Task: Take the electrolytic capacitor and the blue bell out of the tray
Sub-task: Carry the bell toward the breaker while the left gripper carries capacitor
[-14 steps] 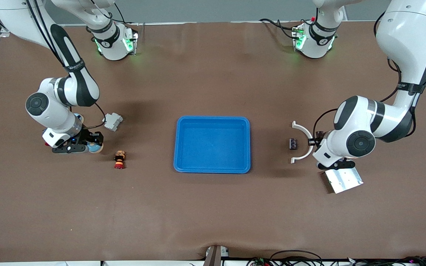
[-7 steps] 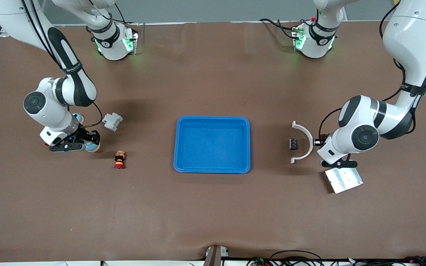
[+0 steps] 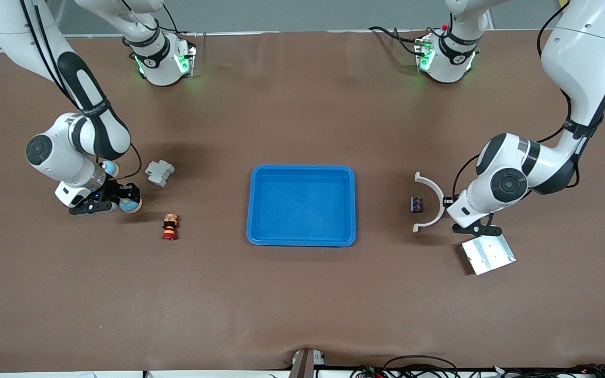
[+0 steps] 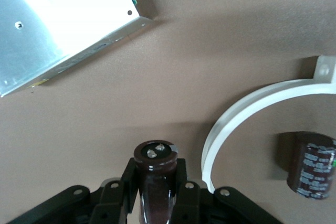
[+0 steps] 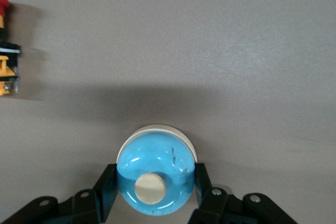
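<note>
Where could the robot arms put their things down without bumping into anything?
Inside the blue plastic tray is bare. The brown table nearer the camera than the tray is also open. It is crowded by the white curved bracket and shiny metal plate, and around the small grey block and red-and-yellow push button.

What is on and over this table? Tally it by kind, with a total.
Capacitors: 2, one in the left claw
Bells: 2, one in the right claw
Blue tray: 1
Red push button: 1
Grey block: 1
White curved bracket: 1
Metal plate: 1
Total: 9
</note>
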Available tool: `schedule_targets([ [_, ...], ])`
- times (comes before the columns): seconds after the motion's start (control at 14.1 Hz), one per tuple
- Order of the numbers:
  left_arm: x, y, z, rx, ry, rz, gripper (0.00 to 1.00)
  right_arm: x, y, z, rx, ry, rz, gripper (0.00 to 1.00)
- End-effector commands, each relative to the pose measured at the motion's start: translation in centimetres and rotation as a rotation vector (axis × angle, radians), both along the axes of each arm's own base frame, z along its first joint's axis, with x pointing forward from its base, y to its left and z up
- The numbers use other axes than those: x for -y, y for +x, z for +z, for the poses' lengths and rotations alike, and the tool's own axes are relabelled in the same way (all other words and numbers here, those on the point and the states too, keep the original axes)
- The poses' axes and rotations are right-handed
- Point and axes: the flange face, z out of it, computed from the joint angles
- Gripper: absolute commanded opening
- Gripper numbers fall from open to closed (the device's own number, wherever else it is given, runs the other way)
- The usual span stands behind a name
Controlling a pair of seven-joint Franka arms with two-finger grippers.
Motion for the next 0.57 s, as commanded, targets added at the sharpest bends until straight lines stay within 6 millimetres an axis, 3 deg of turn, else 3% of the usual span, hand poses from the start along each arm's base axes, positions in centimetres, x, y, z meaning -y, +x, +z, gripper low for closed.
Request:
schedule_targets([
  [0.0, -0.4, -1.1, -0.6, 0.042, -0.003, -0.059, 0.00, 0.0, 0.0, -0.2, 0.009, 0.014, 0.007, 0.00],
  [0.28, -0.7, -1.6, -1.6, 0.049, -0.017, -0.067, 0.00, -0.2, 0.2, -0.5, 0.021, 0.009, 0.009, 0.00],
  [0.35, -0.6, -1.7, -1.6, 0.050, -0.017, -0.069, 0.00, -0.6, 0.3, -0.5, 0.021, 0.009, 0.009, 0.31],
  [0.43, -0.7, -1.7, -1.7, 0.052, -0.020, -0.068, 0.00, -0.7, 0.4, -0.4, 0.024, 0.010, 0.007, 0.99],
  [0.5, -0.7, -1.8, -1.9, 0.053, -0.023, -0.069, 0.00, -0.7, 0.4, -0.4, 0.021, 0.011, 0.007, 1.00],
])
